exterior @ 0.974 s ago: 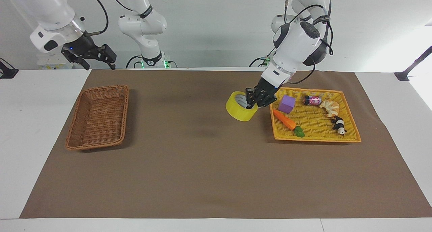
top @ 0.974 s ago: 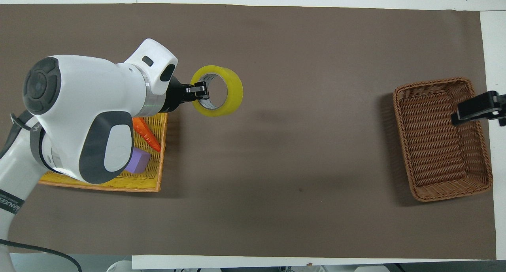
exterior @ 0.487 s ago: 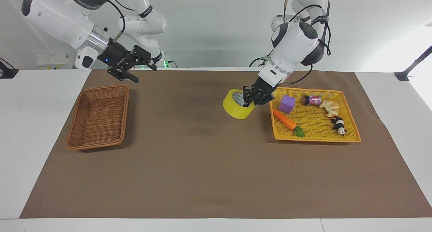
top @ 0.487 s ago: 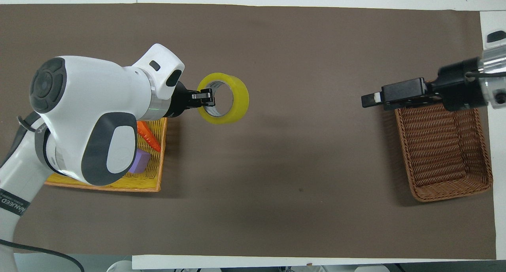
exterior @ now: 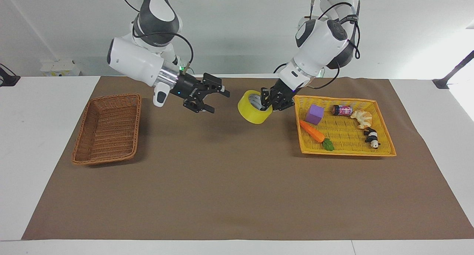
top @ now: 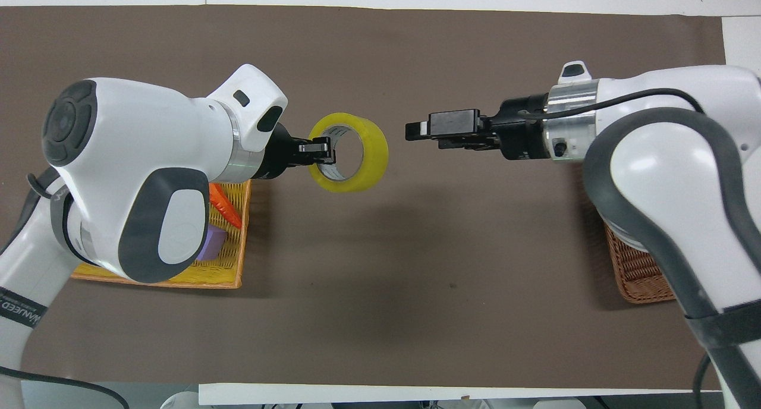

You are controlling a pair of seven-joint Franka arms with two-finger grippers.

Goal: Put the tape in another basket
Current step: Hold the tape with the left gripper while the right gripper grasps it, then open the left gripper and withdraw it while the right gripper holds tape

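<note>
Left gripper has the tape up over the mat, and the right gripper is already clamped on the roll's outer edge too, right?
Not quite. The left gripper does hold the tape over the mat, but the right gripper is open and apart from the roll; the facing view shows the gap.

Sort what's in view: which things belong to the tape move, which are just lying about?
In the job: tape, clamped by the left gripper; open right gripper facing it; brown basket.
Lying about: yellow basket, carrot, purple block, can, croissant, panda.
</note>
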